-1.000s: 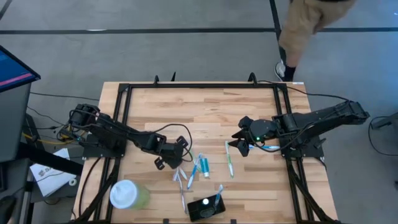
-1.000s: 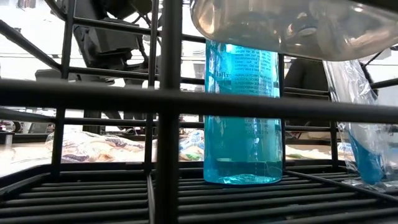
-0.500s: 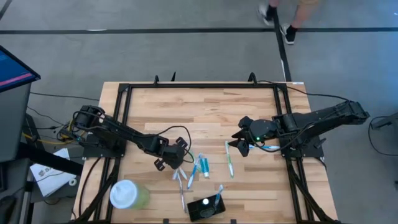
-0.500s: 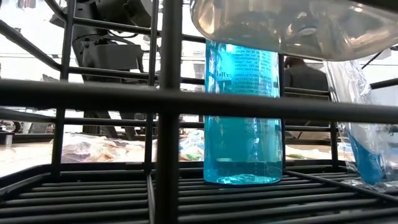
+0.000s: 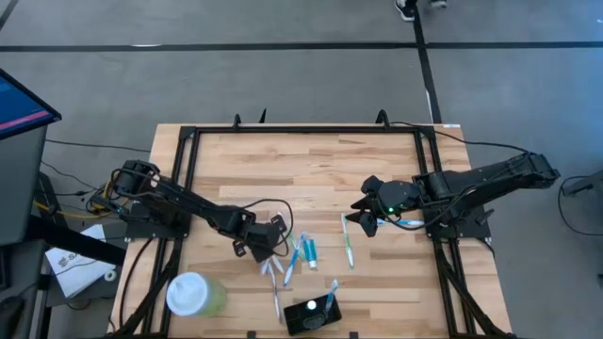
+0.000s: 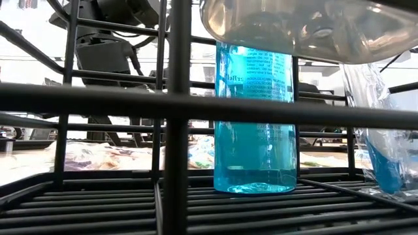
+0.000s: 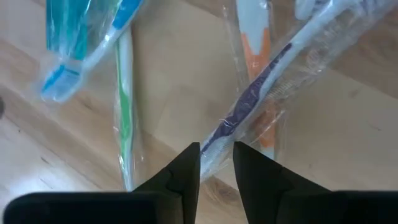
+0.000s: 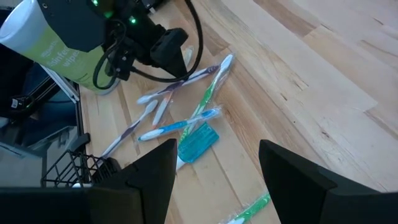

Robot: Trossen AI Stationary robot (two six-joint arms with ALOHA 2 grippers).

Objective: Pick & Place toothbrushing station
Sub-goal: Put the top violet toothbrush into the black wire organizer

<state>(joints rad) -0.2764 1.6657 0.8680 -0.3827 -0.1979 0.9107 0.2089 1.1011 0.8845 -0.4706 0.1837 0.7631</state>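
The left gripper (image 5: 270, 237) is down over the heap of wrapped toothbrushes (image 5: 283, 264) near the middle of the table (image 5: 311, 160). In the left wrist view its fingers (image 7: 186, 171) stand only a narrow slot apart, and the tip of a purple-handled toothbrush (image 7: 249, 106) in clear wrap runs into that slot; I cannot tell whether they are pinching it or merely straddling it. The risk, as I judge it, is the slick film: the fingers may catch wrapper rather than handle, so the brush slides out or drags its neighbours, the orange-marked one (image 7: 258, 37) beneath it and the green one (image 7: 124, 118) beside it. The brushes overlap, so two could lift together.

The black holder (image 5: 314, 314) sits at the near edge of the table, right of the pale green cup (image 5: 195, 295) with its white lid. One brush (image 5: 331, 292) leans in or against the holder; the rest, and a teal tube (image 5: 311, 250), lie loose on the wood. A single green brush (image 5: 347, 243) lies apart to the right.

The right gripper (image 5: 366, 218) waits at the right side, spread wide and empty
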